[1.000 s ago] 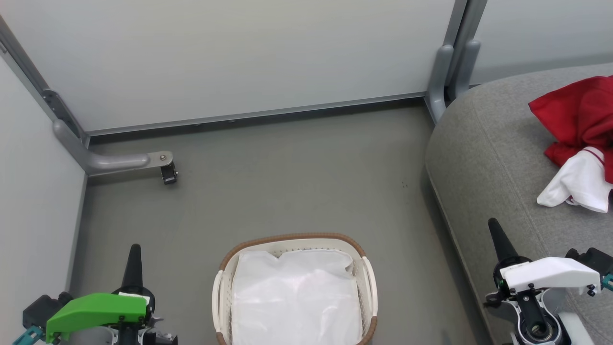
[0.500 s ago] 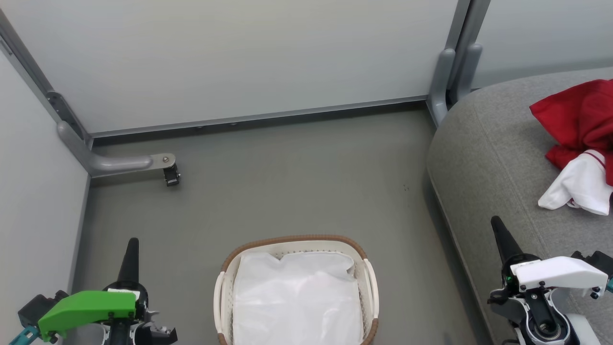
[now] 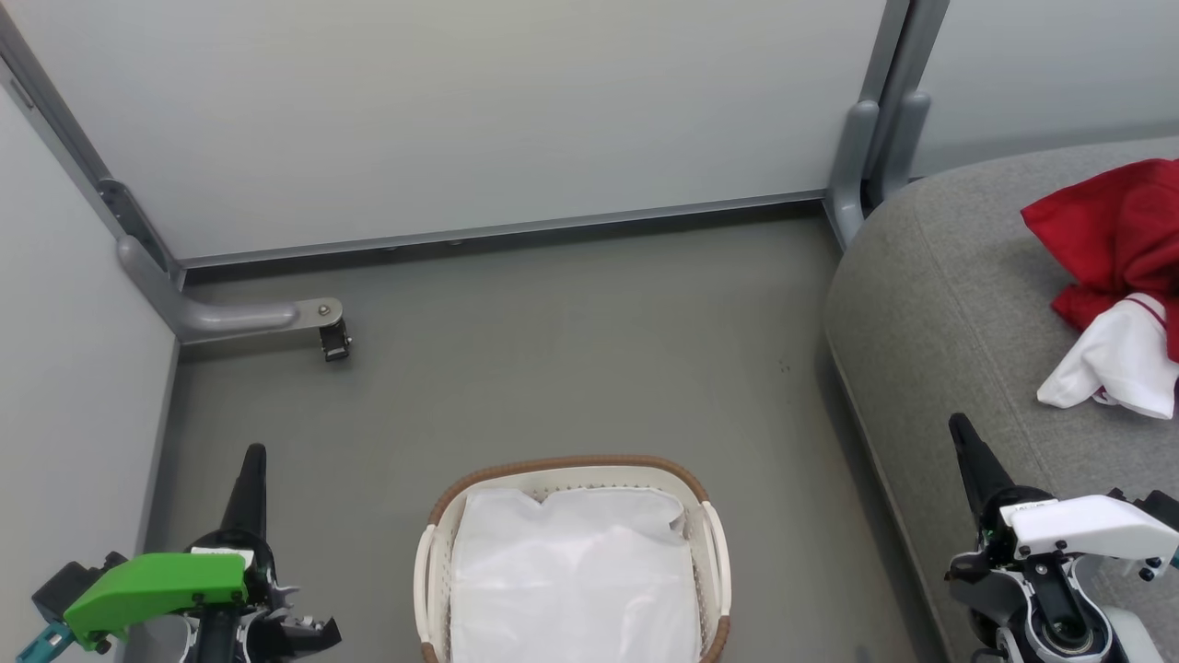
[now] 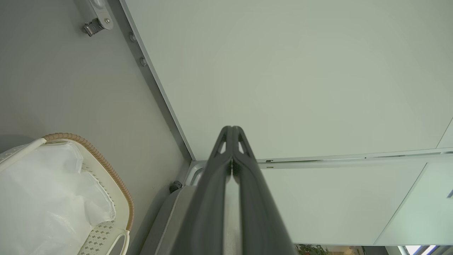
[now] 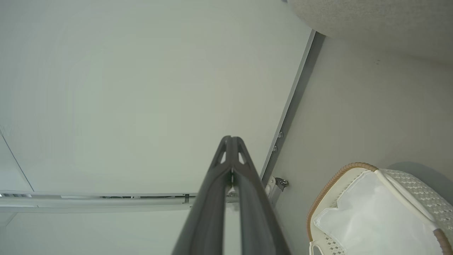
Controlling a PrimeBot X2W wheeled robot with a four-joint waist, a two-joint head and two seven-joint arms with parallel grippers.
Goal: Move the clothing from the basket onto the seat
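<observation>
Left gripper: both dark fingers pressed together along their length, nothing between them; it sits at the lower left of the head view over the grey floor, fingers pointing away from the robot, a green cover behind them. Right gripper: same condition, fingers closed tip to tip and empty, white cover behind them, at the lower right over the front edge of the seat. Each wrist view confirms its own finger pair meeting at the tip against the pale wall panel. Clothing: lies bunched on the seat at the right edge of the head view, partly cut off by the frame, one white cuff with thin red stripes spread toward the robot; well apart from both grippers. Basket: stands on the floor between the two grippers, just left of the seat, upright, brown rim and white side handles visible. White liner covers its inside, crumpled. Grey bracket with a small caster stands on the floor near the left wall corner.
</observation>
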